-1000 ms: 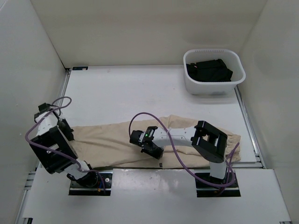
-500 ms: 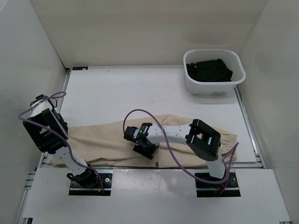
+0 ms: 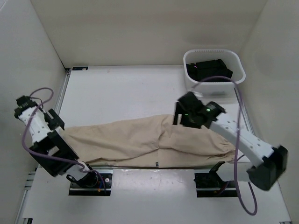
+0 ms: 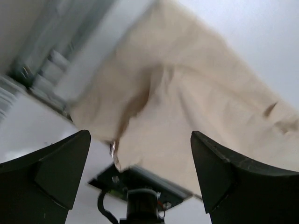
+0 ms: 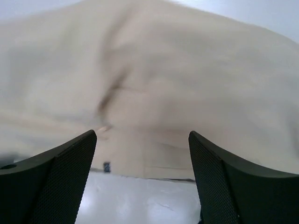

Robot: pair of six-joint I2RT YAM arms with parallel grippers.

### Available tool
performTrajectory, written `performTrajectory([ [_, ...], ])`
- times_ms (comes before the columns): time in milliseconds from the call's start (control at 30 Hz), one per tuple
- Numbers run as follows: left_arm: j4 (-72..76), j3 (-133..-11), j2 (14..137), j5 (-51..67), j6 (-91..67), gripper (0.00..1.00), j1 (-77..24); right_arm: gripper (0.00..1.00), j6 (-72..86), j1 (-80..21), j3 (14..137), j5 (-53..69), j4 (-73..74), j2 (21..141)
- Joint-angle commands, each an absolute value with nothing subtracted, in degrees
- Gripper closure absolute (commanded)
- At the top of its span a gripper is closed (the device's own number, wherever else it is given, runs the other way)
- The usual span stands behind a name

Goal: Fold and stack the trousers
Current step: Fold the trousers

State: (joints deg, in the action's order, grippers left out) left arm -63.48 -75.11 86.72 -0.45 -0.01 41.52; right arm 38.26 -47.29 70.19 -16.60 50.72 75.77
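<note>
Lying lengthwise across table, trousers; ungripped

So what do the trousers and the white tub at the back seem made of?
The trousers: thin, soft cloth, matte beige; they lie limp and creased. The tub: probably moulded plastic, smooth white; rigid walls, rounded corners.

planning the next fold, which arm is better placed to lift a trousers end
Likely left: the left arm hangs, jaws open, beside the left end of the trousers; the right arm hovers over their middle.
</note>
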Motion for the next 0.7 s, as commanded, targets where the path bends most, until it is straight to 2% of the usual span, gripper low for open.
performTrajectory([
  [0,-70.2,-58.8,81.6,0.5,0.0,0.01,42.1,0.13,60.9,-36.9,59.8,-22.5,69.7,65.7],
  [100,-67.4,-50.4,79.3,1.7,0.0,0.01,42.1,0.12,62.1,-23.7,52.0,-25.1,72.3,53.3],
  [200,-66.3,-46.0,79.9,4.1,0.0,0.01,42.1,0.12,57.4,-12.1,49.1,-25.1,70.1,48.8],
  [333,-61.6,-42.8,83.8,2.2,0.0,0.03,42.1,0.12,50.7,0.6,45.7,-17.8,64.9,55.0],
  [467,-60.8,-42.3,85.4,2.2,0.0,0.06,42.1,0.13,49.1,6.8,42.5,-15.5,59.5,55.1],
  [533,-60.8,-42.3,85.4,2.7,0.0,0.15,42.1,0.13,49.1,9.1,40.3,-16.1,58.7,55.1],
  [567,-60.8,-42.3,85.4,3.3,0.0,0.3,42.1,0.14,49.1,9.8,39.5,-16.1,57.6,55.7],
  [667,-60.8,-42.3,85.4,3.3,0.0,0.53,42.1,0.19,49.1,11.0,35.6,-14.7,53.4,57.8],
])
